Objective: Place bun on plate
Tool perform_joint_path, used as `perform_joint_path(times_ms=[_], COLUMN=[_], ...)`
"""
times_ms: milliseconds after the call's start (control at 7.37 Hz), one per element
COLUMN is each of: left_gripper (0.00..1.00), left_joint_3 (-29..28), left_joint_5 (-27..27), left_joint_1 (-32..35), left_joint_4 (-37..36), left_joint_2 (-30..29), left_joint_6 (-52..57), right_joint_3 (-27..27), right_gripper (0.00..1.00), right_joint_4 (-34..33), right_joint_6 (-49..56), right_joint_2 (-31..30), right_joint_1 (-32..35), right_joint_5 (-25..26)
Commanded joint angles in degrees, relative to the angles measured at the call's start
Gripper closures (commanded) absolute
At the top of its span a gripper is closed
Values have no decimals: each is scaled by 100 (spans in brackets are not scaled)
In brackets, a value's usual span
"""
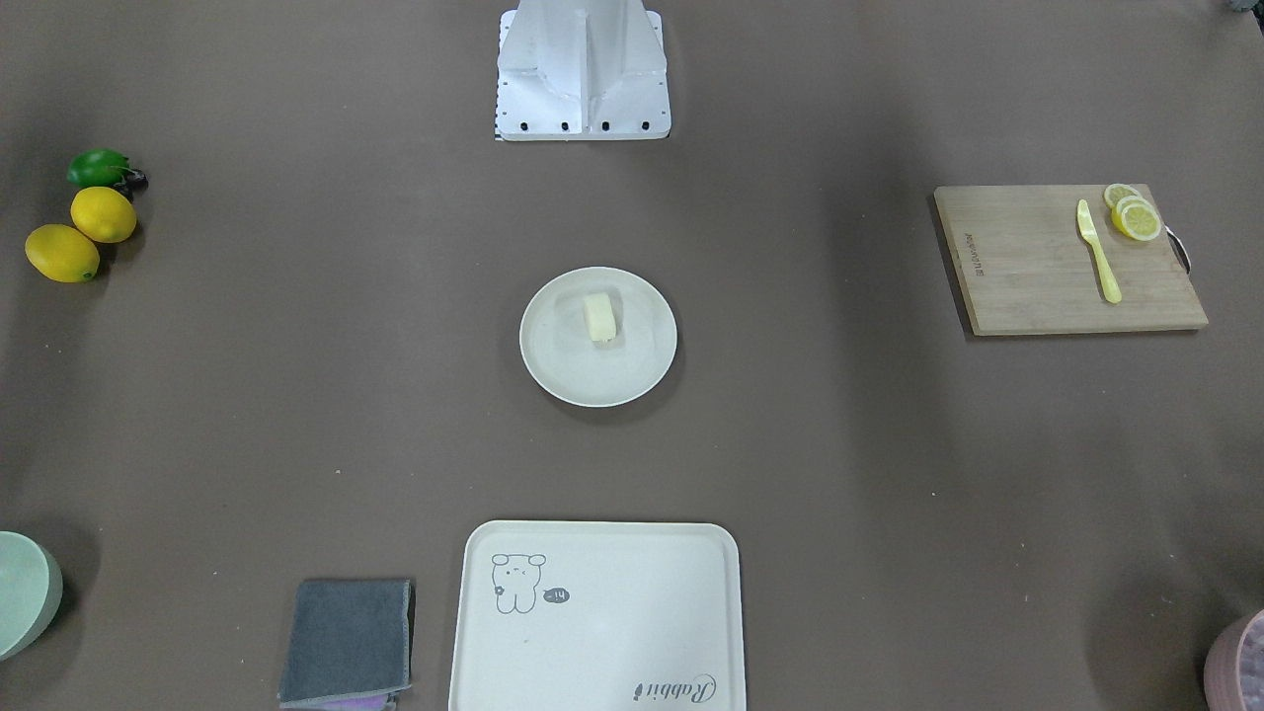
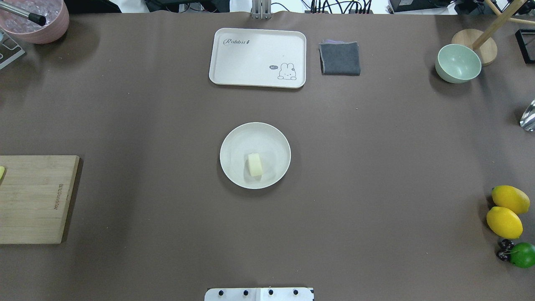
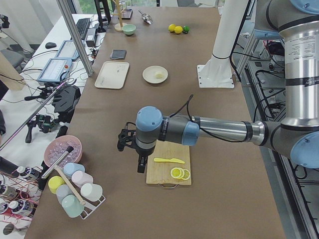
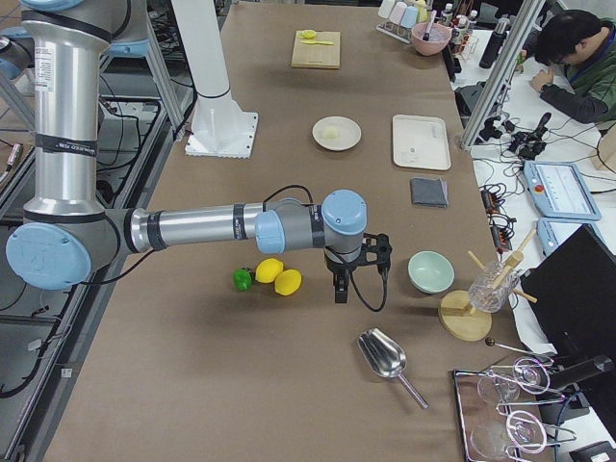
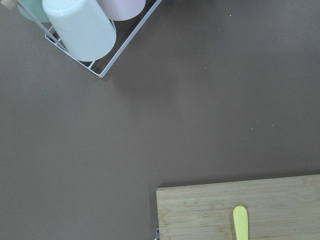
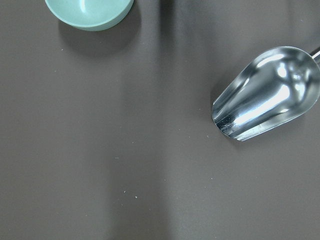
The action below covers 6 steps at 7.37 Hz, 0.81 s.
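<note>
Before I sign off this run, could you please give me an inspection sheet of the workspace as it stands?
Surface: brown table cover, a few pale specks.
Job's things: bun lies on the plate, inside its rim.
Clutter: cutting board with knife and lemon slices; lemons; tray; grey cloth; green bowl; scoop.
Grippers: left gripper beside the cutting board, right gripper near the lemons; open or shut, cannot tell.
Cables: black cable loops at each wrist.
Surroundings: person seated at a side desk.

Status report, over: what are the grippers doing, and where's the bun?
Left gripper off by cutting board, right gripper near lemons; open or shut unclear. Bun lying on plate. Nothing in the way.
</note>
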<state>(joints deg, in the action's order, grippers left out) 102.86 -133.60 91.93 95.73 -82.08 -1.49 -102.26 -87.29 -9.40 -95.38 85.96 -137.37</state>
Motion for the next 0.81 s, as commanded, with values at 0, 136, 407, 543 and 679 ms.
perform_joint_path(times_ms=[0, 136, 407, 543, 679], left_gripper=[2, 2, 2, 2, 2], left_joint_3=[-29, -29, -29, -29, -20], left_joint_5=[0, 0, 0, 0, 0], left_joint_1=[0, 0, 0, 0, 0], left_joint_4=[16, 25, 34, 34, 34], left_joint_2=[-1, -1, -1, -1, -1], left_joint_6=[0, 0, 0, 0, 0], right_joint_3=[13, 13, 22, 5, 13], right_gripper=[0, 0, 0, 0, 0], right_joint_4=[2, 2, 2, -7, -7], right_joint_6=[0, 0, 0, 0, 0], right_joint_2=[-50, -59, -42, -50, -68], right_joint_1=[0, 17, 18, 52, 53], right_joint_5=[0, 0, 0, 9, 26])
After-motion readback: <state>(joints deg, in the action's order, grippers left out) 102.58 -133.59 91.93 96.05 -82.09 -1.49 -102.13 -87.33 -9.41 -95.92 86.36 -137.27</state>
